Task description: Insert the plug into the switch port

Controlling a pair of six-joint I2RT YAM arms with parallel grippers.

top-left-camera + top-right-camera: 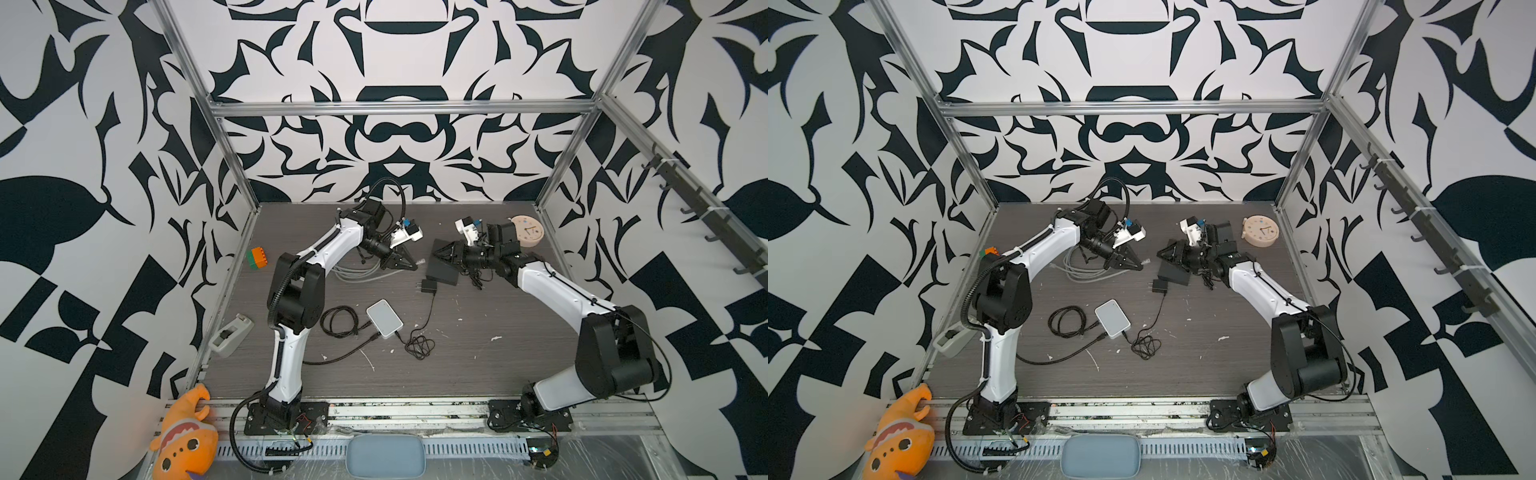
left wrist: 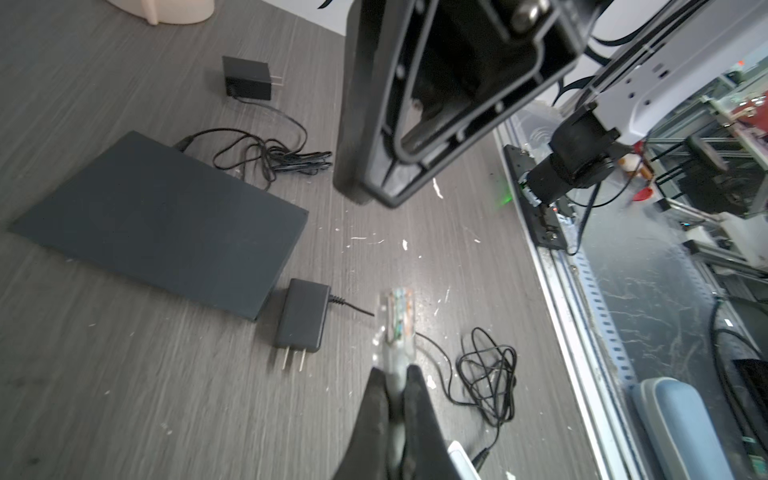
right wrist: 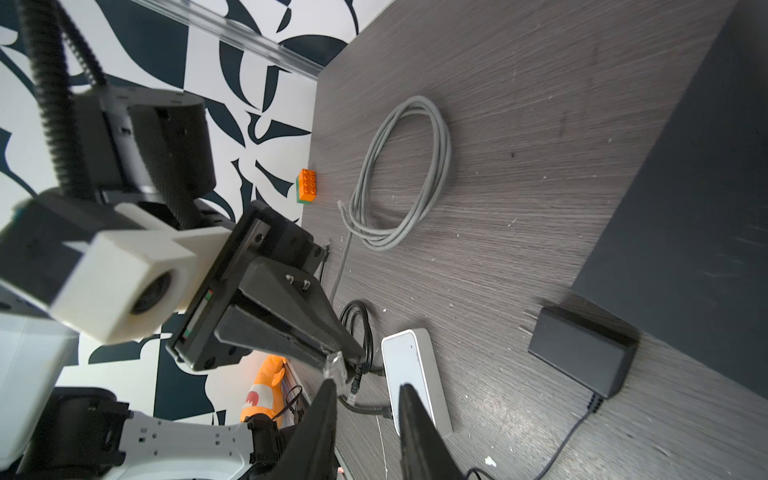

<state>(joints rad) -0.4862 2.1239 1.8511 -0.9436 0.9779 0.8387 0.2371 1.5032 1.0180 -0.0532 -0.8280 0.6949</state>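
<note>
Gripping blurred plug (image 2: 400,320): left hand (image 2: 396,372); switch (image 2: 166,216) ports hidden

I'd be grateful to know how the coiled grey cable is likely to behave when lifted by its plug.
Probably floppy: the grey cable lies in loose loops, so it should trail and drag rather than hold shape. Its clear plug looks rigid but small; pinched in the left gripper, it might pivot if the coil tugs.
</note>
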